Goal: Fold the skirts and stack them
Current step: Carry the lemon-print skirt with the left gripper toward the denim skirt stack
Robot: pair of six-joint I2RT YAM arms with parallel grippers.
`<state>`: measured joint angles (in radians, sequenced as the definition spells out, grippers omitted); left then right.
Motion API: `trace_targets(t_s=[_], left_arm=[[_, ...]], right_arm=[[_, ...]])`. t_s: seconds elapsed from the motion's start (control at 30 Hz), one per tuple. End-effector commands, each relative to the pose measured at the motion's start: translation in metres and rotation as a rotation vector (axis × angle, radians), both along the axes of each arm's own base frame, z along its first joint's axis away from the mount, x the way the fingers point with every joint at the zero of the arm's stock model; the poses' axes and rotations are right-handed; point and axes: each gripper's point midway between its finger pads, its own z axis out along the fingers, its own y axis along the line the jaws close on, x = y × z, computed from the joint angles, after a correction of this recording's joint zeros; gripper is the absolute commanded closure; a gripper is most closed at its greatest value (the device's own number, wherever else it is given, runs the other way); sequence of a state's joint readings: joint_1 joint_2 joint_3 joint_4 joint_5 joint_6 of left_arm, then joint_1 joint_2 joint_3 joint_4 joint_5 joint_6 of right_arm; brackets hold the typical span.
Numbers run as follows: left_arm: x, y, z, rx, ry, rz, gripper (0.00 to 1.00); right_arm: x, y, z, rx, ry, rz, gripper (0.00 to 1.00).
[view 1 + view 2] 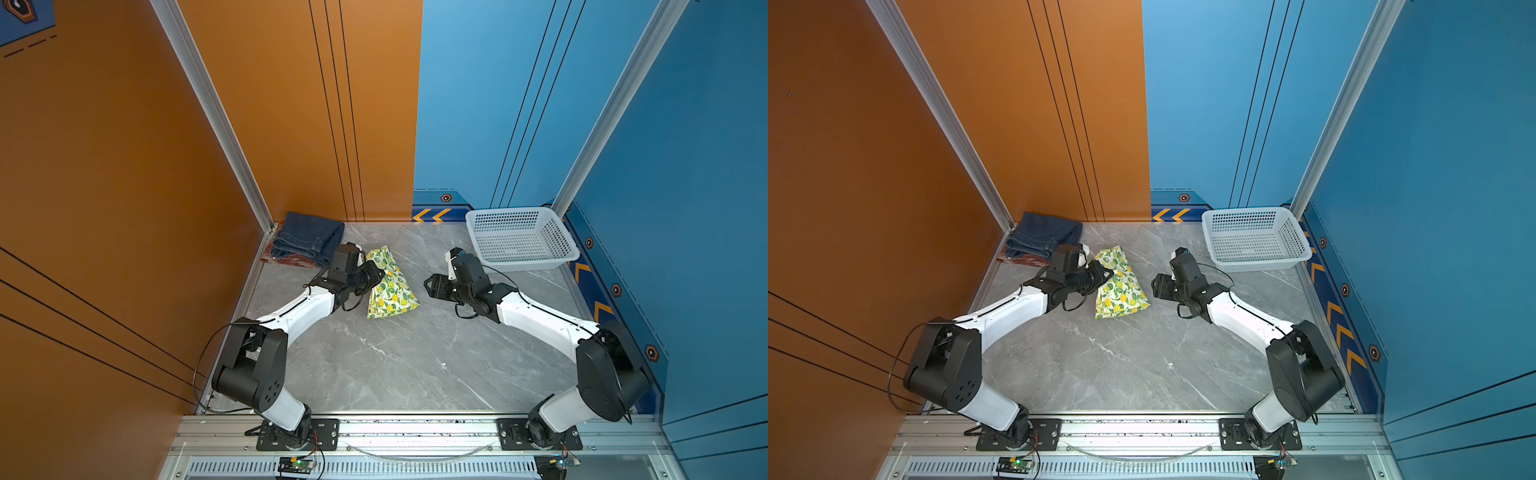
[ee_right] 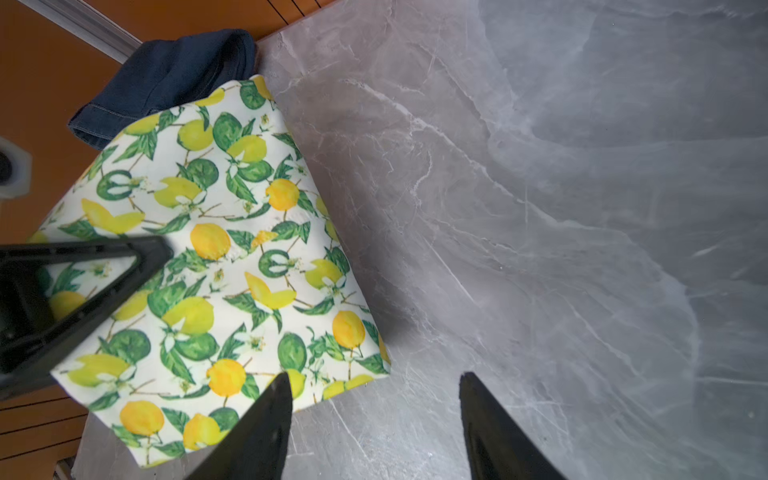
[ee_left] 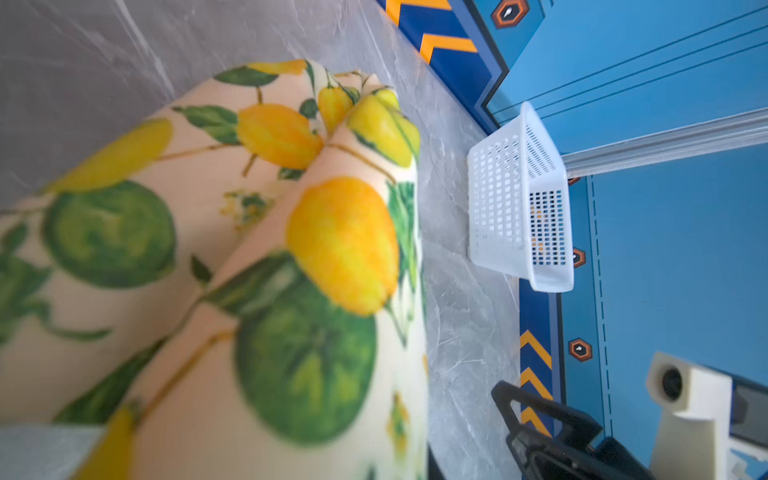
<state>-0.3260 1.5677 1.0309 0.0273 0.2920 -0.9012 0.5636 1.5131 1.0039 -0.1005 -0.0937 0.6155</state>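
Your lemon-print skirt (image 1: 392, 286) hangs folded from your left claw above the grey marble tabletop (image 1: 395, 365), toward the back and between the two arms; in both top views it is a narrow wedge, wider at the near end (image 1: 1121, 286). The left claw (image 1: 379, 274) sits at that skirt's left edge; from the right wrist view one of its black fingers (image 2: 83, 251) lies over the print, and the cloth shows through the finger's open frame. In the left wrist view the printed fabric (image 3: 249, 249) bulges right up to the lens and hides the jaws, which have closed on it.

Your right claw (image 2: 374, 376) stands wide with nothing between its jaws; one finger (image 2: 270, 415) overlaps the skirt's near corner in the picture, the other is over bare marble. In the top views this claw (image 1: 428, 286) is just to the right of the skirt, apart from it.

In the far left corner the dark blue denim skirt (image 1: 309, 239) lies folded on the red plaid skirt (image 1: 291, 261); only a strip of the plaid shows beneath its near edge. That pile is near the lemon one, but the left arm hides the gap between them.

The white perforated basket (image 1: 519, 239) stands in the far right corner, well apart from the skirts.
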Motion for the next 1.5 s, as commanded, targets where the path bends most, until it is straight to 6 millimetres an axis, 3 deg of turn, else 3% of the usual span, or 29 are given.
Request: trace_targets(t_s=[0.0, 0.17, 0.37, 0.5, 0.63, 0.67, 0.97, 1.23, 1.47], left_arm=[[0.024, 0.015, 0.048, -0.037, -0.100, 0.069, 1.00], [0.050, 0.039, 0.093, -0.060, -0.192, 0.141, 1.00], [0.081, 0.077, 0.137, -0.092, -0.288, 0.239, 1.00], [0.098, 0.100, 0.158, -0.092, -0.335, 0.293, 1.00], [0.111, 0.135, 0.167, -0.091, -0.365, 0.398, 1.00], [0.114, 0.147, 0.168, -0.087, -0.371, 0.433, 1.00], [0.141, 0.235, 0.158, -0.087, -0.395, 0.699, 1.00], [0.174, 0.270, 0.136, -0.090, -0.391, 0.812, 1.00], [0.195, 0.282, 0.102, -0.108, -0.342, 0.863, 1.00]], right_arm=[[-0.011, -0.018, -0.009, -0.122, -0.006, -0.006, 0.35], [-0.012, -0.020, 0.001, -0.154, -0.054, -0.004, 0.33], [-0.013, -0.008, 0.016, -0.181, -0.125, 0.048, 0.32], [-0.014, 0.006, 0.030, -0.205, -0.199, 0.097, 0.30], [-0.012, 0.022, 0.046, -0.220, -0.272, 0.142, 0.28], [-0.020, 0.036, 0.050, -0.222, -0.294, 0.184, 0.28], [-0.023, 0.071, 0.073, -0.227, -0.425, 0.302, 0.24], [-0.017, 0.087, 0.066, -0.242, -0.451, 0.359, 0.19], [-0.009, 0.096, 0.061, -0.248, -0.453, 0.381, 0.18]])
